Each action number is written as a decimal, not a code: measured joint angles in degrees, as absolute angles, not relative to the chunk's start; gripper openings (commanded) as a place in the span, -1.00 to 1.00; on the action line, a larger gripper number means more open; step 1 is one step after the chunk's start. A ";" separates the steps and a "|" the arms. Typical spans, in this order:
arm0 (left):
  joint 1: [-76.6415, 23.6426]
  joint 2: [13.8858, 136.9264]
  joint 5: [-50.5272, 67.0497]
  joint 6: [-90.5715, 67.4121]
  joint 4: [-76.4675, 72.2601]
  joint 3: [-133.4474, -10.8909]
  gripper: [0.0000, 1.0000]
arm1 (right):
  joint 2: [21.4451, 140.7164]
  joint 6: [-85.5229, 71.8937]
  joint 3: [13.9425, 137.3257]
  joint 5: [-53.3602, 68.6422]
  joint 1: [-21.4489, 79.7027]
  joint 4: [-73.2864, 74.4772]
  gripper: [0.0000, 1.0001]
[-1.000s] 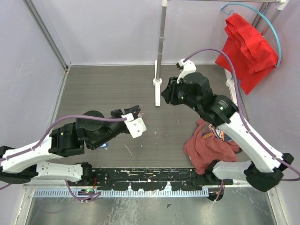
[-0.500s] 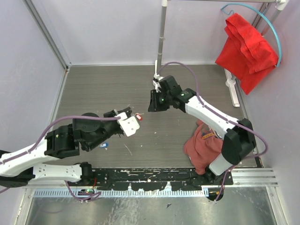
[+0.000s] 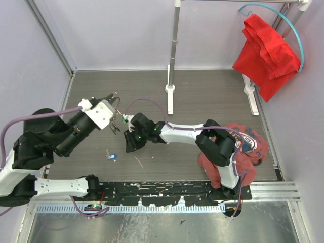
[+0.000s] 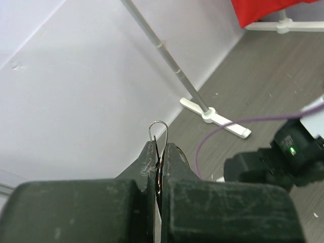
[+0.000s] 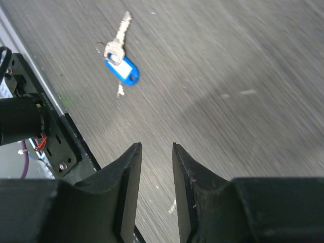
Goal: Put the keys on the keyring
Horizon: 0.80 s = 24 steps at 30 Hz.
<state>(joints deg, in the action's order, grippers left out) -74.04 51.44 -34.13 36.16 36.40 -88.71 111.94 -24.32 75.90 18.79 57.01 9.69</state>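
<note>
My left hand (image 4: 157, 152) is clenched on the keyring (image 4: 160, 122), whose wire loop pokes out past the jaws, over the left part of the tabletop (image 3: 202, 96). My right hand (image 5: 156, 148) is released, nothing between its jaws, low over the tabletop just right of the blue key (image 5: 120, 65), which lies flat towards the near edge.

The keyring (image 4: 159, 130) is a thin silver wire loop. It stands upright, with its round top poking out of the closed left gripper (image 4: 159, 152). One small silver key (image 5: 117, 39) with a blue tag (image 5: 124, 71) lies flat on the table (image 5: 228, 61), well apart from the ring
</note>
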 measured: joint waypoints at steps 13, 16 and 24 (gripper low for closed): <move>-74.02 51.29 -35.94 36.82 39.64 -91.35 -1.00 | 124.29 -25.43 89.12 18.98 64.82 0.82 -0.25; -74.02 51.55 -35.94 36.82 40.47 -91.53 -1.00 | 126.61 -25.45 91.90 18.90 65.25 0.91 -0.25; -74.02 51.96 -35.94 36.80 41.32 -92.12 -1.00 | 131.00 -25.41 97.67 16.97 65.80 2.09 -0.25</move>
